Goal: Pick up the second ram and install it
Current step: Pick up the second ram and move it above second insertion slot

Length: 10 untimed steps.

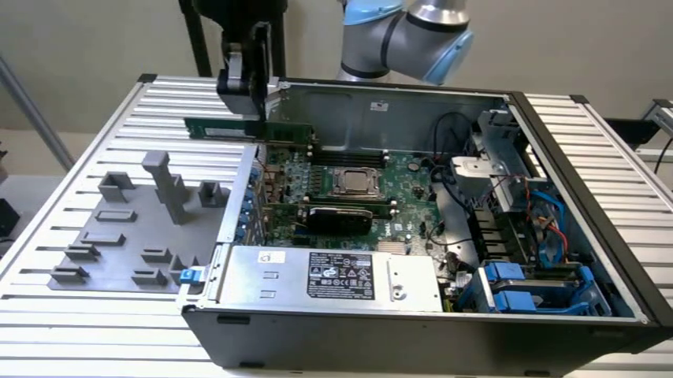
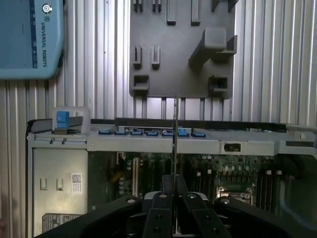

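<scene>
The second ram [image 1: 282, 132] is a long thin green board held level in the air above the open computer case's rim on the exterior view's left, at the far corner. My gripper [image 1: 250, 116] is shut on it from above, near the middle of the stick. In the wrist view the second ram [image 2: 174, 139] shows edge-on as a thin line running out from between the black fingers [image 2: 159, 213] of my gripper [image 2: 174, 191]. Below lies the green motherboard [image 1: 410, 197] with its silver CPU socket [image 1: 358, 183] and long black slots [image 1: 336, 214] just behind it.
A gray fixture plate [image 1: 116, 252] with upright blocks lies on the ribbed table at the exterior view's left, and a tall gray post [image 1: 169, 185] stands on it. The silver power supply [image 1: 331, 276] fills the case's near side. Cables and blue drive bays [image 1: 537, 283] crowd its right.
</scene>
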Tool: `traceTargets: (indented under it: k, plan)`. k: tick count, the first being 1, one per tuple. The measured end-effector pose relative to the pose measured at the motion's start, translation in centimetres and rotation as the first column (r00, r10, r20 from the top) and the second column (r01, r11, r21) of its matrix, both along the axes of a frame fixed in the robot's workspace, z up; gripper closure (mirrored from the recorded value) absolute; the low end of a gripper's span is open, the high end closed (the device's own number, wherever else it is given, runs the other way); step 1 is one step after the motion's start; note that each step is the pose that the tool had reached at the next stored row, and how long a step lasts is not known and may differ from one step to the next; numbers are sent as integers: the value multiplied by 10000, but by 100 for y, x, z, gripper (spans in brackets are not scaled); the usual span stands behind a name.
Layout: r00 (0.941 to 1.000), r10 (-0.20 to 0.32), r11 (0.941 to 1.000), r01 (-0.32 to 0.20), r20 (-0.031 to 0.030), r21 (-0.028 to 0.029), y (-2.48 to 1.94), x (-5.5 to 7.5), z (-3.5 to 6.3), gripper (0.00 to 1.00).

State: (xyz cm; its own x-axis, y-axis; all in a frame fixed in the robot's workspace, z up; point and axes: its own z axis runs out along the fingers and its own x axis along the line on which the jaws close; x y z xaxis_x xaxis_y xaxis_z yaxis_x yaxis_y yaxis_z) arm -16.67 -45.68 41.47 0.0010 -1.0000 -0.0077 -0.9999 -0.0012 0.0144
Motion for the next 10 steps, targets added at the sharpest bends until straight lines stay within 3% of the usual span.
traceTargets:
  k: [3,10]
  plan:
    - [10000,0,10000,0,-1,0,53,135,-35,86]
    - [10000,0,10000,0,0,1,226,452,-162,86]
